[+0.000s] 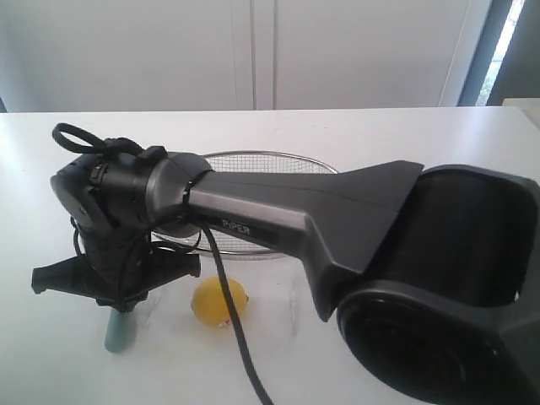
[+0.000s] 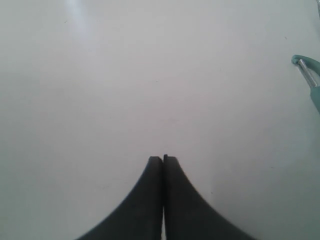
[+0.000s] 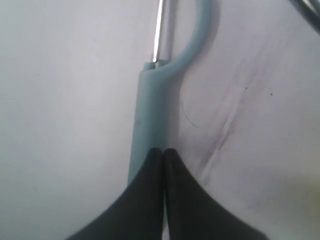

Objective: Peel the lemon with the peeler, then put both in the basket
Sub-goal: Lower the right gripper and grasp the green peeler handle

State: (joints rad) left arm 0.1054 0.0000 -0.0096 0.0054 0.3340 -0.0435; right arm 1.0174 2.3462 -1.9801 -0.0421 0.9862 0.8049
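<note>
The teal peeler (image 3: 150, 110) lies flat on the white table, its looped head and blade pointing away from my right gripper (image 3: 164, 150). That gripper is shut, tips pressed together right over the handle with nothing between them. In the exterior view the right arm reaches across to the left, and the handle end of the peeler (image 1: 118, 333) pokes out under the right gripper (image 1: 125, 297). The yellow lemon (image 1: 219, 302) rests just right of it. The wire-mesh basket (image 1: 278, 159) stands behind the arm, mostly hidden. My left gripper (image 2: 163, 158) is shut over bare table, with the peeler's head (image 2: 308, 70) off to one side.
The bulky black right arm (image 1: 354, 219) and its base (image 1: 456, 287) fill the right and middle of the exterior view. A black cable (image 1: 236, 337) hangs across the lemon. The white table (image 1: 51, 363) runs back to a pale wall.
</note>
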